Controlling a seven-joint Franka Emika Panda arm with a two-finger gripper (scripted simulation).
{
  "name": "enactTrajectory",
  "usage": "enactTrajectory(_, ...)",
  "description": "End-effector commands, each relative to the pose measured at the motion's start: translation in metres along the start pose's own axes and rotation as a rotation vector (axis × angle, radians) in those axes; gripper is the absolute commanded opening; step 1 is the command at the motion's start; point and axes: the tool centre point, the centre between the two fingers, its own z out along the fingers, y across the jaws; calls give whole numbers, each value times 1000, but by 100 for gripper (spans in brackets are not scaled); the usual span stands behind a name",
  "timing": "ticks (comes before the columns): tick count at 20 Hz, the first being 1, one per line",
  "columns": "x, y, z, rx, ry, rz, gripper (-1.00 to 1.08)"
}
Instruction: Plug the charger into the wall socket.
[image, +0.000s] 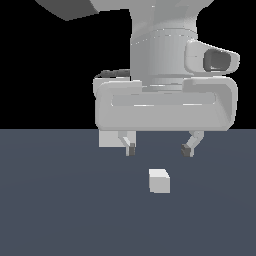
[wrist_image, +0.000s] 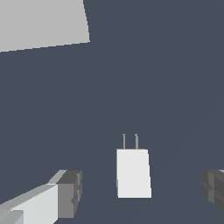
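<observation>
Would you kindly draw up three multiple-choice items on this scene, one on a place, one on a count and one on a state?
1. Where does the charger lie relative to the gripper in the exterior view?
A. On the floor below the gap between the fingertips
B. Clamped between the fingertips
C. Far off at the exterior view's right edge

2. How many prongs stick out of the charger in the wrist view?
A. None
B. Two
C. Four

3. What state is the gripper in?
A. Shut on the charger
B. Shut with nothing in it
C. Open, apart from the charger

Answers: 1 A, as the block sits on the dark floor under the spread fingers. 2 B, as two thin pins show on one end of the charger. 3 C, as the fingertips stand wide apart with a gap to the block.
</observation>
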Motion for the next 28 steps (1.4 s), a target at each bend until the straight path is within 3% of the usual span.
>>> enactTrajectory(1,-1,0,4,0,0,0,100)
enactTrajectory(17,-14,0,49,1,4,2,100)
enactTrajectory(18,-14,0,49,1,4,2,-100)
enactTrajectory(28,-14,1,49,1,5,3,-100)
